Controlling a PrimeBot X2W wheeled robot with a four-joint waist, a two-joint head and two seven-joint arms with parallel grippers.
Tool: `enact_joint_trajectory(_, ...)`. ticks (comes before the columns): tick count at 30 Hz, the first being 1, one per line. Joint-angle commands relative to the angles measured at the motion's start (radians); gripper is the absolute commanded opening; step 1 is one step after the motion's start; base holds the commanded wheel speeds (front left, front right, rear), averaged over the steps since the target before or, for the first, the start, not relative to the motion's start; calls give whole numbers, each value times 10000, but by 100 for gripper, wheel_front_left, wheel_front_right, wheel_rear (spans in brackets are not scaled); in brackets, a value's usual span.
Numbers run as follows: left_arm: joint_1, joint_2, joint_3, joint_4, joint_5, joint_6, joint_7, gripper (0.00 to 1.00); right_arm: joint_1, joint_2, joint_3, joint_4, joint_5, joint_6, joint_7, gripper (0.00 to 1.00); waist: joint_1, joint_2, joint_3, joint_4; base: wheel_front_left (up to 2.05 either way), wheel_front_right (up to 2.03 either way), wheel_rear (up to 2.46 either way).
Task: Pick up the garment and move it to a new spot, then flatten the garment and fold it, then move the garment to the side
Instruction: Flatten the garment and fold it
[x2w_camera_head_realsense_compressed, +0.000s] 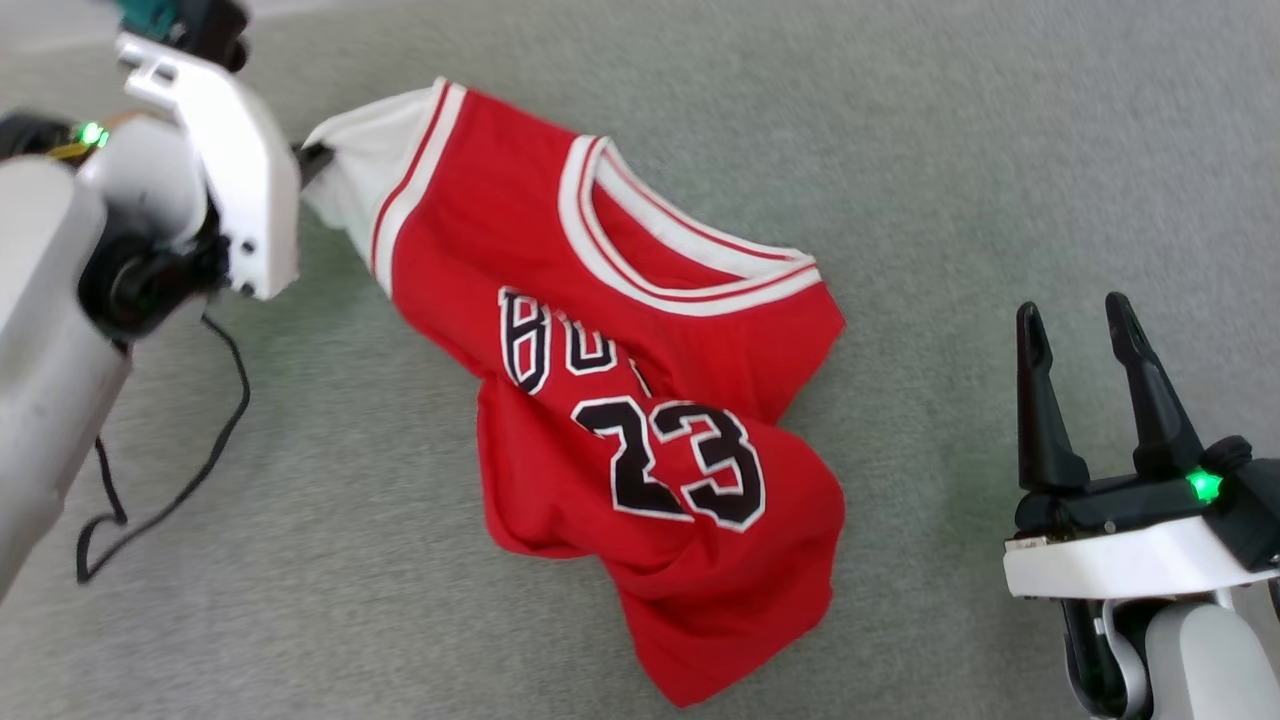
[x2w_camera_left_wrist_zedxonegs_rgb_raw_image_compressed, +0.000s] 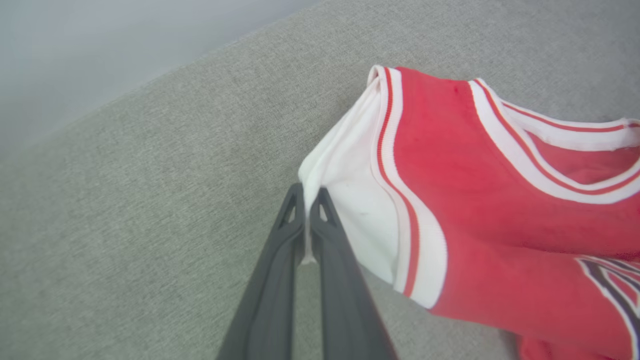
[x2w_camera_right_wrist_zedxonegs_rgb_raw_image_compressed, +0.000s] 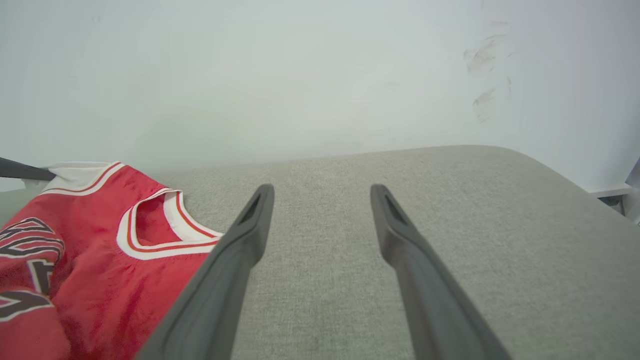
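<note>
Judging from how things lie, you are at the very first step: the garment (x2w_camera_head_realsense_compressed: 640, 400) lies crumpled on the grey fabric surface (x2w_camera_head_realsense_compressed: 1000, 150), roughly in the middle of the head view. It is front side up, with the lower half bunched and twisted below the printed number and one side tucked under. Your left gripper (x2w_camera_left_wrist_zedxonegs_rgb_raw_image_compressed: 306, 210) is pinched tight on the edge of the white sleeve (x2w_camera_left_wrist_zedxonegs_rgb_raw_image_compressed: 350, 195), with a thin fold of cloth caught between the two fingertips. The sleeve is drawn toward it, yet most of the jersey rests on the surface, so the lift is not yet made. Your right gripper (x2w_camera_head_realsense_compressed: 1075, 325) hangs with its jaws wide apart and nothing in them, well to the right of the garment and clear of it. Left to do, as I judge it: raise and carry the garment to a new spot, spread it flat, fold it, and shift it aside. The hold on one sleeve edge looks slim, so expect the cloth to dangle unevenly when raised.
</note>
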Motion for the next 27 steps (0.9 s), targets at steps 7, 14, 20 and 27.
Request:
enact_joint_trajectory(7,1863,604,603,170,-554,294,-1705,0,467,16,-66,158,-295,-3,-19,100,-1,0,-1411,1326,0,0,0)
enact_joint_trajectory(14,3888,1164,606,-577,-735,821,-2782,0,812,13,-24,244,-415,-3,-19,100,-1,0,-2089,2067,0,0,0)
enact_joint_trajectory(20,5357,1088,382,-1397,-585,1397,-3653,33,933,13,73,336,-447,-3,-19,100,-1,0,-2417,2378,0,0,0)
enact_joint_trajectory(27,6090,515,614,-2179,447,1986,-6706,100,1174,14,0,386,-469,-3,-19,100,-1,0,-2878,2633,0,0,0)
